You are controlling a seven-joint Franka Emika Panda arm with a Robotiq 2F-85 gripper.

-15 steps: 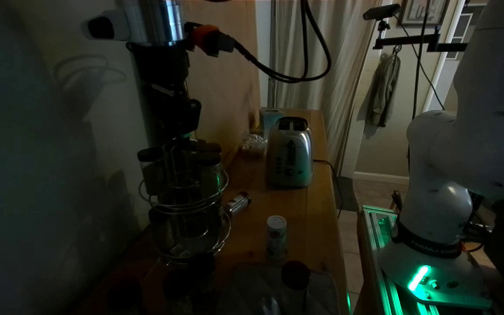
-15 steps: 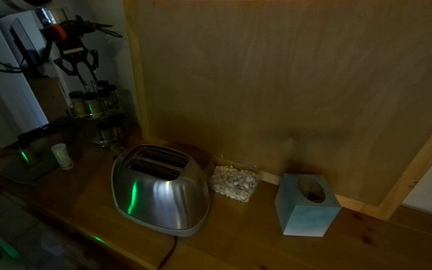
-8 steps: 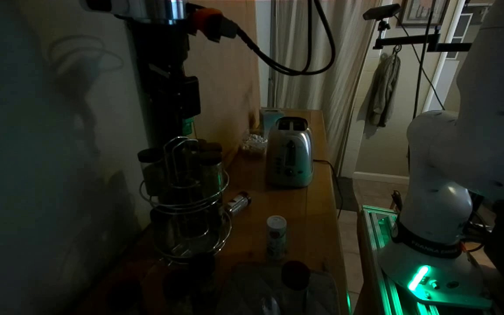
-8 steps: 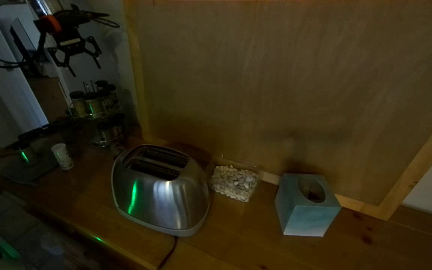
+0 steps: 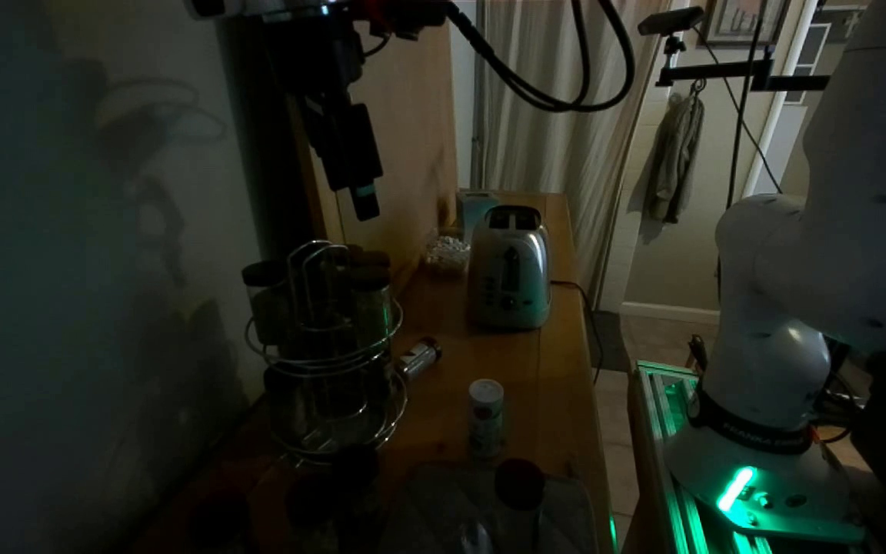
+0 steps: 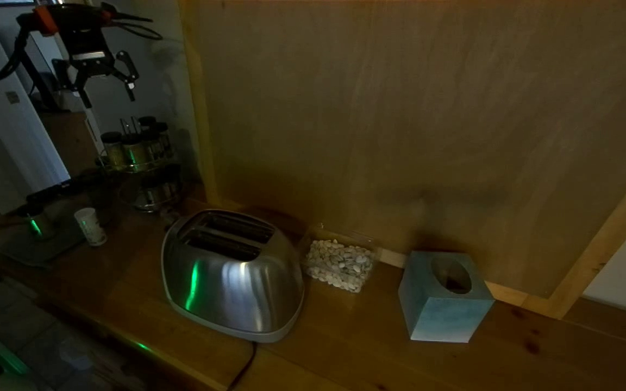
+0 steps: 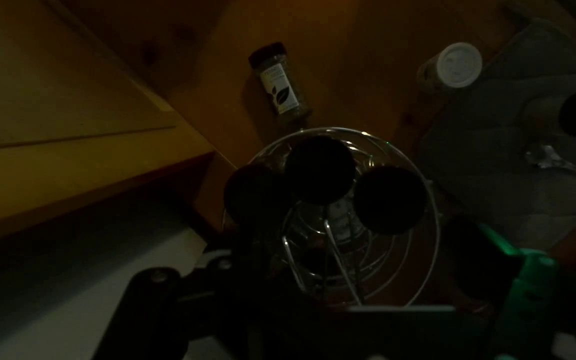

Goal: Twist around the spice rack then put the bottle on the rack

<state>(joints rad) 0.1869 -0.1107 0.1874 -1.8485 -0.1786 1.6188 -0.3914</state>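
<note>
The spice rack (image 5: 326, 360), a round two-tier wire stand, holds several dark-lidded jars in both exterior views. The bottle (image 5: 486, 419), white-capped, stands upright on the counter beside the rack; its lid also shows in the wrist view (image 7: 459, 65). Above the rack's wire handle hangs my gripper (image 6: 109, 100), fingers spread apart with nothing between them and clear of the rack. From the wrist, three lids and the rack's wire rings (image 7: 437, 225) lie below the dark, spread fingers.
A dark-capped jar (image 7: 279, 86) lies on its side near the rack. Farther along the counter stand the toaster (image 6: 231, 288), a box of pebbles (image 6: 340, 265) and a tissue box (image 6: 443, 304). A grey mat (image 7: 498, 165) with another jar lies near the bottle. A wall runs behind the rack.
The gripper has opened, let go of the rack's top handle and risen above it, tilting slightly. The rack and bottle look almost unmoved.
</note>
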